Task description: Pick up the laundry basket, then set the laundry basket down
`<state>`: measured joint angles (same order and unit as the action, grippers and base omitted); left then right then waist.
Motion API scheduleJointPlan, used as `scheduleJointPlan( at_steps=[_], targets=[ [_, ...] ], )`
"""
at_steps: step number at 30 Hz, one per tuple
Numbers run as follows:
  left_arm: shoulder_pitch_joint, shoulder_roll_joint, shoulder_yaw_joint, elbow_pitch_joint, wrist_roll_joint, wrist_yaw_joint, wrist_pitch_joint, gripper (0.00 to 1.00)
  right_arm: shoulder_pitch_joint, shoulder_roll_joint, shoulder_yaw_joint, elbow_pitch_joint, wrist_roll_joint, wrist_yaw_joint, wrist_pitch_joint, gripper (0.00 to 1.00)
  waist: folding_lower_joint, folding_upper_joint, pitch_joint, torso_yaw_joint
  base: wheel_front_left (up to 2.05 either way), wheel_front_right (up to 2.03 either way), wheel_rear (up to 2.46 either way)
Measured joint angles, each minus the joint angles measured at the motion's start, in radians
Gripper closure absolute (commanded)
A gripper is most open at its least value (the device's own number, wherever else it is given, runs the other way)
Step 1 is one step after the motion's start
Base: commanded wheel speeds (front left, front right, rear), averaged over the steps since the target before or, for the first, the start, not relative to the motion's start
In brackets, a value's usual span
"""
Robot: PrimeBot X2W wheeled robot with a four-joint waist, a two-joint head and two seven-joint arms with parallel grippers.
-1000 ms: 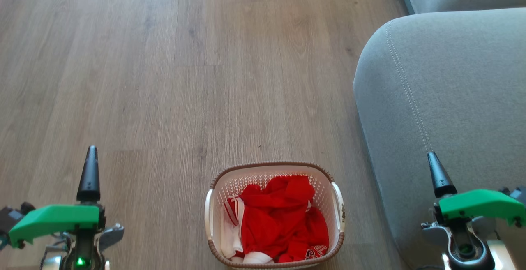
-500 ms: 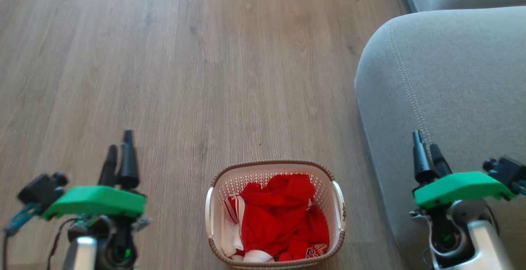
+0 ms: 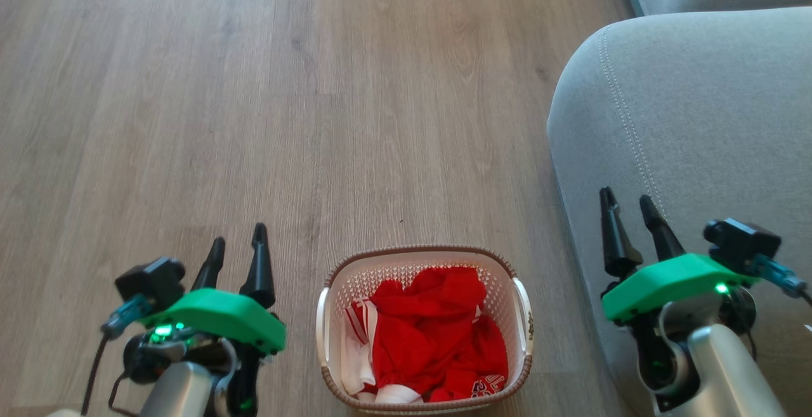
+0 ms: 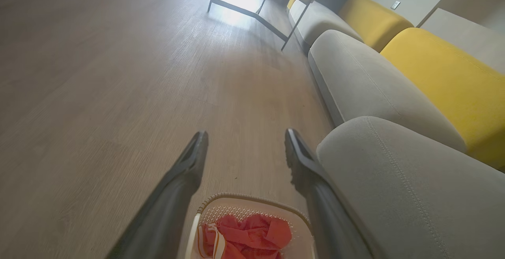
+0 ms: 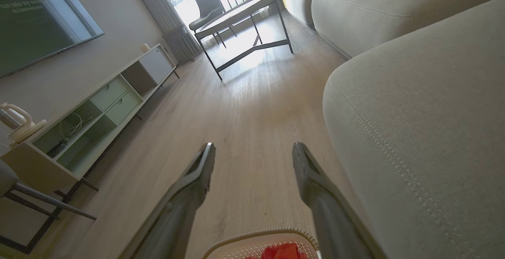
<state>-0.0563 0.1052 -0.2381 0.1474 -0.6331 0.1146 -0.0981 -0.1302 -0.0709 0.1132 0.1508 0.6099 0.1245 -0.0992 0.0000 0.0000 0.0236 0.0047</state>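
Laundry basket (image 3: 415,250) upright on the floor (image 3: 254,87), in the middle between the two arms; close to the rounded arm of the grey sofa (image 3: 685,119) on the robot's right, yet apart from it, with a strip of bare floor between; brown braided rim, cream perforated walls, white handles (image 3: 321,328) on both short sides; inside, a heap of red and white clothing (image 3: 438,334) lying below the rim.

Left jaws spread and empty; left fingers (image 3: 259,268) dark and tapered, parted, rising from a green cover (image 3: 219,318) just beside the basket's left side, touching neither rim nor handle; in the left wrist view the same fingers (image 4: 185,172) wide apart, with the basket's far rim (image 4: 252,196) and the clothing (image 4: 244,235) framed low between them.

Right jaws likewise spread and empty; right fingers (image 3: 614,239) parted in front of the sofa arm, well clear of the basket's right handle; in the right wrist view those fingers (image 5: 197,176) apart over the floor, with a sliver of rim (image 5: 260,231) at the bottom edge and the sofa (image 5: 426,113) close on the right.

Farther along the floor, a metal-legged table (image 5: 236,10); along the wall, a low cabinet (image 5: 98,109) with a pale kettle (image 5: 14,119) on top; behind the grey sofa seats, yellow cushions (image 4: 446,73).
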Motion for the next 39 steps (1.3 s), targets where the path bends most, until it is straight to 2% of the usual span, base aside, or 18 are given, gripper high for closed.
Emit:
scheduleJointPlan(
  at_steps=[3, 6, 11, 14, 18, 23, 31, 35, 39],
  targets=[
    [-0.024, 0.015, -0.041, 0.015, 0.030, 0.029, -0.008, 0.00, -0.008, -0.002, 0.019, 0.009, -0.032, 0.000, -0.006, 0.00, 0.0000, 0.0000, 0.000, 0.000, 0.00, 0.00, 0.00],
    [-0.038, 0.024, -0.081, 0.048, 0.054, 0.037, -0.014, 0.00, -0.009, -0.002, 0.032, 0.032, -0.046, 0.000, -0.017, 0.00, 0.0000, 0.0000, -0.002, 0.001, 0.00, 0.00, 0.00],
    [-0.054, 0.042, -0.142, 0.158, 0.108, 0.035, -0.031, 0.00, -0.010, -0.003, 0.058, 0.078, -0.074, 0.000, -0.028, 0.00, 0.0000, 0.0000, -0.008, 0.000, 0.00, 0.00, 0.00],
    [-0.062, 0.040, -0.145, 0.200, 0.116, 0.035, -0.039, 0.00, -0.014, -0.003, 0.069, 0.090, -0.103, 0.000, -0.036, 0.00, 0.0000, 0.0000, -0.010, 0.000, 0.00, 0.00, 0.00],
    [-0.091, 0.030, -0.144, 0.162, 0.145, 0.054, -0.052, 0.00, -0.033, -0.003, 0.075, 0.083, -0.142, 0.000, -0.048, 0.00, 0.0000, 0.0000, -0.007, 0.000, 0.00, 0.00, 0.00],
    [-0.097, 0.021, -0.141, 0.119, 0.185, 0.046, -0.063, 0.00, -0.043, -0.003, 0.072, 0.035, -0.212, 0.000, -0.065, 0.00, 0.0000, 0.0000, -0.003, 0.001, 0.00, 0.00, 0.00],
    [-0.097, 0.016, -0.123, -0.031, 0.342, 0.155, -0.089, 0.00, -0.047, 0.000, 0.070, -0.031, -0.292, 0.000, -0.088, 0.00, 0.0000, 0.0000, 0.005, 0.001, 0.00, 0.00, 0.00],
    [-0.098, 0.035, -0.173, -0.053, 0.433, 0.205, -0.101, 0.00, -0.047, 0.003, 0.068, -0.044, -0.326, 0.000, -0.098, 0.00, 0.0000, 0.0000, 0.005, 0.000, 0.00, 0.00, 0.00],
    [-0.098, 0.040, -0.212, -0.047, 0.454, 0.225, -0.114, 0.00, -0.047, 0.005, 0.074, -0.047, -0.360, 0.000, -0.111, 0.00, 0.0000, 0.0000, 0.005, -0.004, 0.00, 0.00, 0.00]
  ],
)
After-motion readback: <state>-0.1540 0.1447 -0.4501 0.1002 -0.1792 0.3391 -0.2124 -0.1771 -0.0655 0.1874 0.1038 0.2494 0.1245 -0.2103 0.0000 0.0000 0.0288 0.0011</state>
